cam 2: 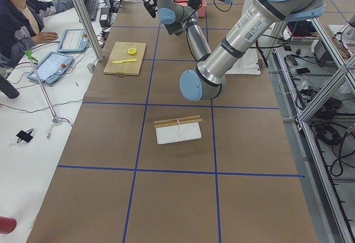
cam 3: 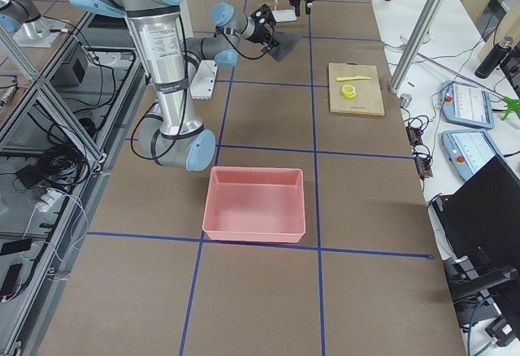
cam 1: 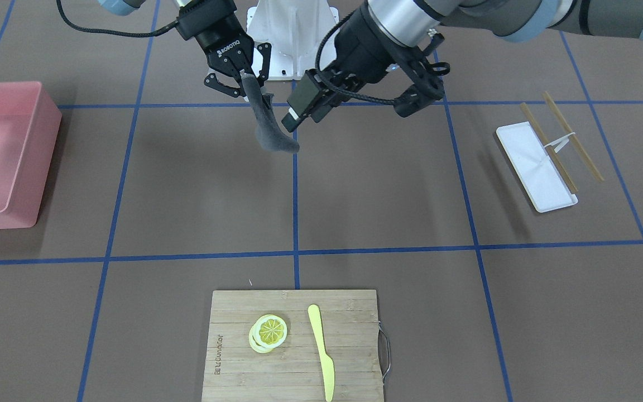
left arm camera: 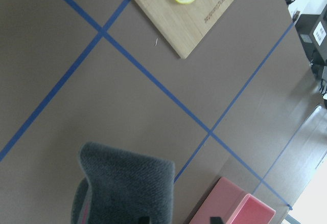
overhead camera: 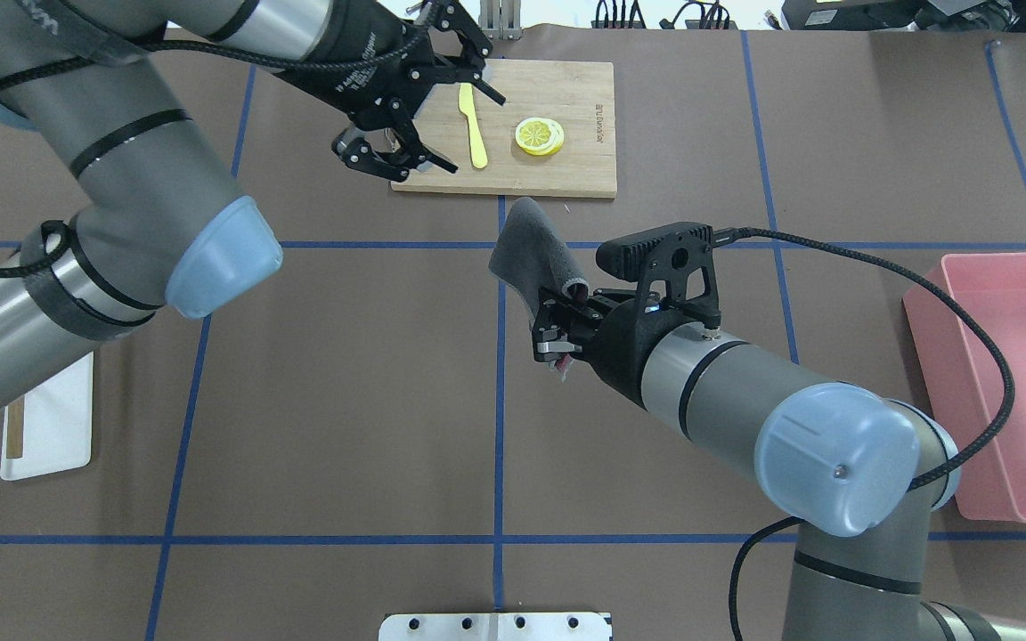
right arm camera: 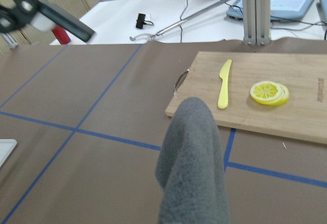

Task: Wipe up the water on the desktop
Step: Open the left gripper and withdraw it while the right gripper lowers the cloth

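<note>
No wet patch can be made out on the desktop, which spreads all round the cutting board, so the likely failure is a stroke laid down off the water, or the cloth sliding free when dragged, since it seems pinched by one end only. The right gripper is closed tight on that end, the rest hanging clear above the desktop on the robot's side of the board; the left gripper, raised on that same side, is spread wide and holds nothing

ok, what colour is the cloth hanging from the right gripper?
Plain dark grey fuzzy cloth; best in the right wrist view.
</note>
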`<move>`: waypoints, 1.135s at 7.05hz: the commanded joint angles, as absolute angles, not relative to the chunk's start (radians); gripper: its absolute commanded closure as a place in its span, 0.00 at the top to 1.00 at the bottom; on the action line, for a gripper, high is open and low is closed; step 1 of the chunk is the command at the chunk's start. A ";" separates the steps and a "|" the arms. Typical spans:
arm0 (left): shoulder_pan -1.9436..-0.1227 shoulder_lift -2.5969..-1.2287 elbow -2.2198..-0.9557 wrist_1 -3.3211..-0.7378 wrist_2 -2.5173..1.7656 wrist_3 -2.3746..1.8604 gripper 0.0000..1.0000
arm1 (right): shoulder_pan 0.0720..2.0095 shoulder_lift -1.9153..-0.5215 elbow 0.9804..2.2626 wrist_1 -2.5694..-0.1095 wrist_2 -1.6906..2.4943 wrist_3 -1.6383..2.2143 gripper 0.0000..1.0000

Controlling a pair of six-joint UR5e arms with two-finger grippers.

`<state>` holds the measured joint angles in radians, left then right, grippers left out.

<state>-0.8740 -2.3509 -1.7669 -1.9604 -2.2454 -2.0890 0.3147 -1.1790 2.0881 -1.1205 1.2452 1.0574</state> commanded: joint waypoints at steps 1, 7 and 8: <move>-0.957 -2.249 -1.770 -1.974 -2.214 -2.042 0.83 | 0.304 -1.080 2.050 -1.420 1.282 1.188 0.00; -1.204 -1.885 -1.805 -1.912 -2.210 -1.255 0.83 | 0.326 -1.101 1.925 -1.566 1.875 1.362 0.00; -1.213 -1.869 -1.804 -1.889 -2.206 -1.185 0.83 | 0.403 -1.196 1.968 -1.568 1.996 1.330 0.00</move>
